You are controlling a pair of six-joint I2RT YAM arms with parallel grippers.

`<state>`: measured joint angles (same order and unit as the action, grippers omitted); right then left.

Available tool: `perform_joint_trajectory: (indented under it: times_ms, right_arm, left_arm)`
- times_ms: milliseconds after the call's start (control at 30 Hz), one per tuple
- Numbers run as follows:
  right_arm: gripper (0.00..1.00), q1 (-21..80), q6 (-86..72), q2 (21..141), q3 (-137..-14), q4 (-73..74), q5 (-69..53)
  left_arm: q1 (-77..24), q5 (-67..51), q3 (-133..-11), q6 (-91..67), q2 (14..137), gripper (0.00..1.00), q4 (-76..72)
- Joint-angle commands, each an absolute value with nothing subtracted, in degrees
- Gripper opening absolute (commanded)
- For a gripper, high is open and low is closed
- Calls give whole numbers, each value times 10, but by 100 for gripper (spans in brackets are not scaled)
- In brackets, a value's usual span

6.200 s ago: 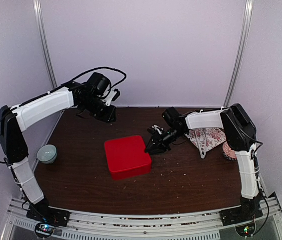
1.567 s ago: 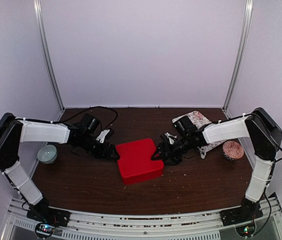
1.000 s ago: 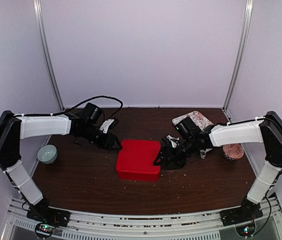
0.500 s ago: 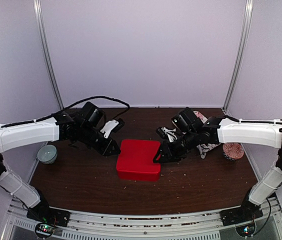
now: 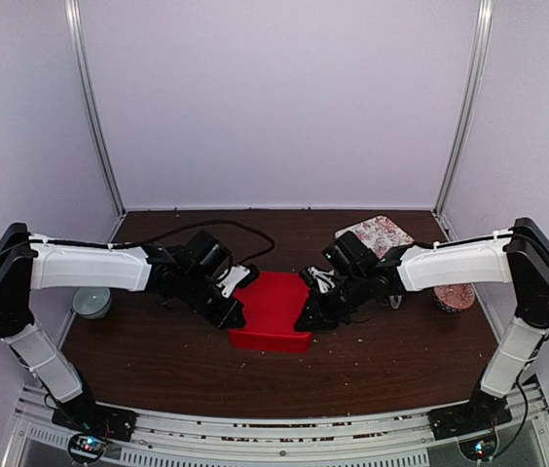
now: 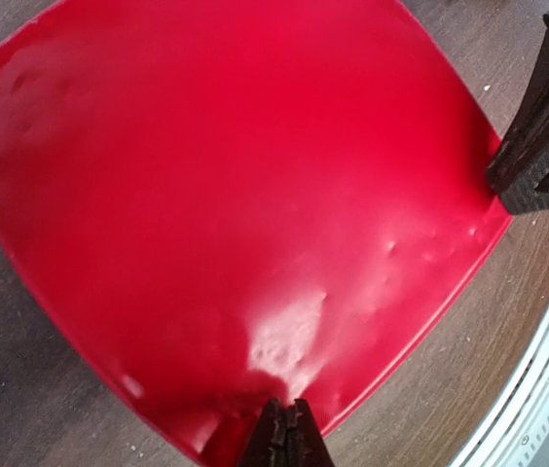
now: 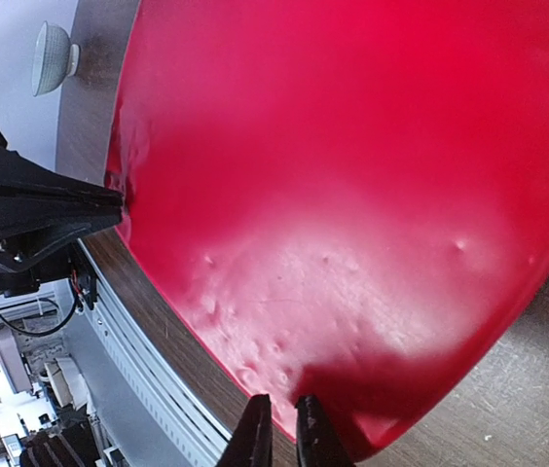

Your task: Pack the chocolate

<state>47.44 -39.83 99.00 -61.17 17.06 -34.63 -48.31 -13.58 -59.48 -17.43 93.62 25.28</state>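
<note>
Left tool first: risks sliding off the red box, judging by how little of the glossy rim lies under its tips. Could jolt whatever lies inside. Sits with fingertips pressed together, no gap showing, right at the box's near left corner. Cannot tell whether a sliver of rim is pinched there or merely touched.

Further right, same hazard on the box's right edge. Uneven pull from the two sides could tilt or twist the box, or pop it free of one grip.

Right tool: nearly together, only a thin slit between the fingers, tips at the box's edge. Cannot tell whether the rim is caught in that slit.

Chocolate: none in view from any camera. Possibly inside the closed red box, but not confirmable.

Beyond, at the far right: patterned cloth and round pinkish bowl, clear of both tools.
</note>
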Motion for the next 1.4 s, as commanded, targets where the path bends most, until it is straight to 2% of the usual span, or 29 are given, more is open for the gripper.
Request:
perform_joint_trajectory:
  times_ms: [0,433,733,833,1033,1133,1233,1267,1367]
  right_arm:
    - [11,462,-391,977,-637,233,-324]
    - [13,375,-387,1067,-779,222,-299]
    - [13,360,-375,1151,-821,227,-298]
    - [19,353,-361,1134,-819,224,-315]
    - [42,338,-323,1059,-817,255,-340]
    - [61,328,-309,1013,-800,267,-338]
    - [74,314,-296,957,-774,271,-333]
    - [80,310,-290,938,-765,272,-330]
    - [95,294,-274,878,-737,278,-322]
  left_arm:
    - [-477,-97,-638,-156,915,3,288]
    - [-383,-71,-849,-154,1072,5,305]
    - [-378,-77,-863,-176,1153,5,294]
    - [-378,-80,-852,-176,1126,7,295]
    - [-376,-81,-791,-169,1021,38,300]
    - [-369,-77,-761,-175,973,61,307]
    - [-360,-70,-738,-186,923,92,312]
    - [-355,-67,-731,-192,906,97,313]
    - [-340,-47,-717,-209,851,98,318]
